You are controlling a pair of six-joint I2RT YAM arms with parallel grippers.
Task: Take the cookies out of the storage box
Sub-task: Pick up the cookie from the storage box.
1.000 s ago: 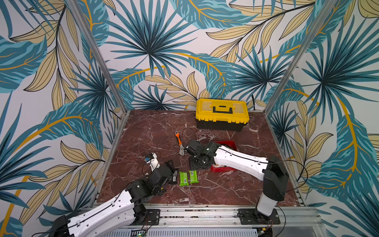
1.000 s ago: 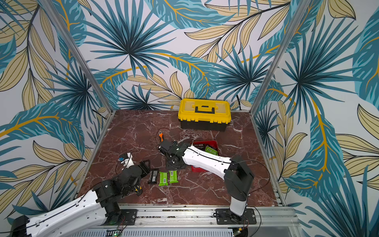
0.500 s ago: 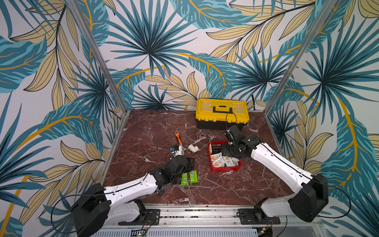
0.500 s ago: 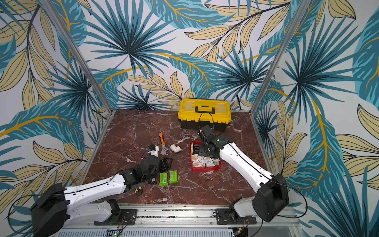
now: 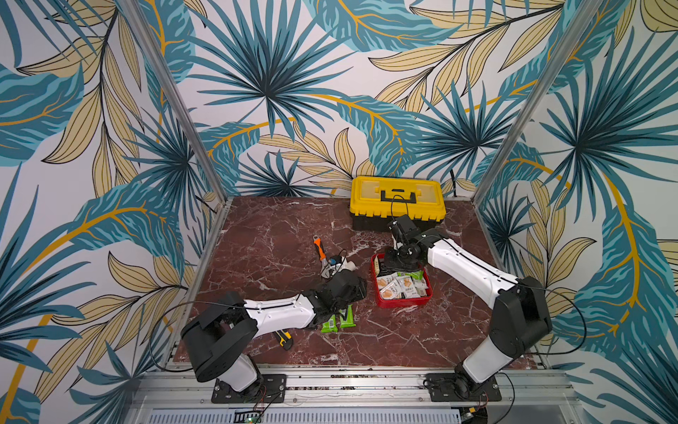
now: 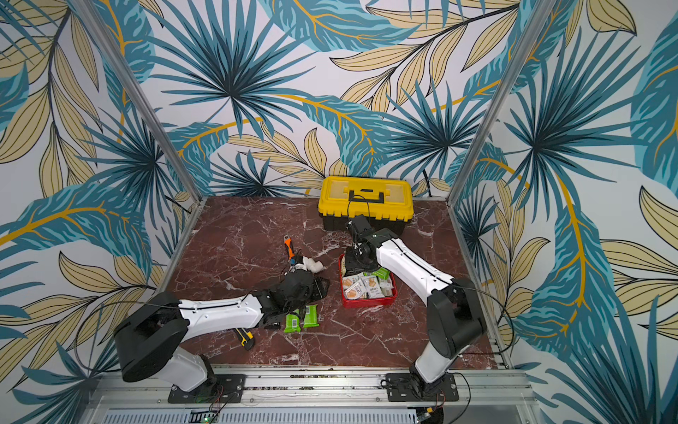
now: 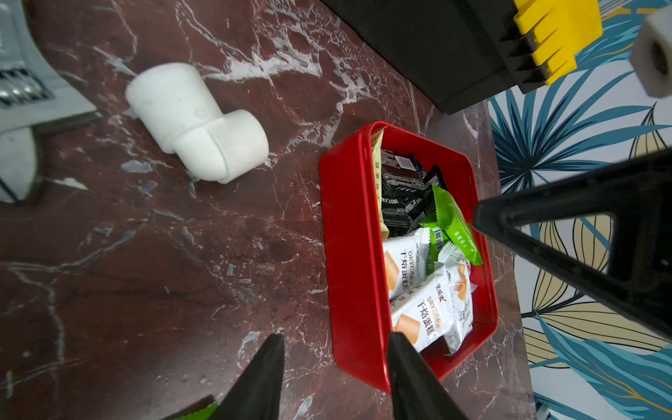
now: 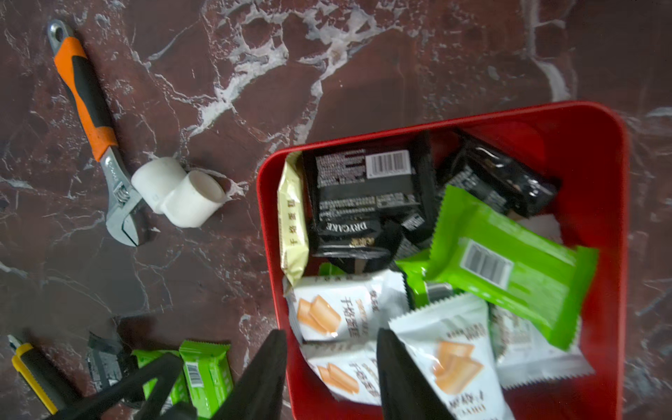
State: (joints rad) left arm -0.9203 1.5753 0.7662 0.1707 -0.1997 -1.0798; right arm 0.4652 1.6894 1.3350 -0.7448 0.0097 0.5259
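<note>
The storage box (image 5: 401, 301) is a shallow red tray right of the table's middle, also in a top view (image 6: 368, 301). It is full of cookies (image 5: 401, 286): white, green and black packets (image 8: 509, 262). Two green cookies (image 5: 337, 321) lie on the marble to its left. My left gripper (image 7: 334, 342) is open just left of the box (image 7: 349, 254), with nothing between its fingers, and hangs over the far ends of those two packets (image 6: 301, 319). My right gripper (image 8: 329, 338) is open and empty above the box's far end (image 5: 396, 262).
A yellow-and-black toolbox (image 5: 397, 200) stands at the back, just behind the right wrist. An orange-handled wrench (image 5: 318, 247) and a white pipe elbow (image 5: 348, 263) lie beyond the left gripper. A yellow utility knife (image 5: 284, 337) lies under the left forearm.
The right arm swung from beside the green packets back to over the storage box. The left arm reached forward past the green packets toward the box.
</note>
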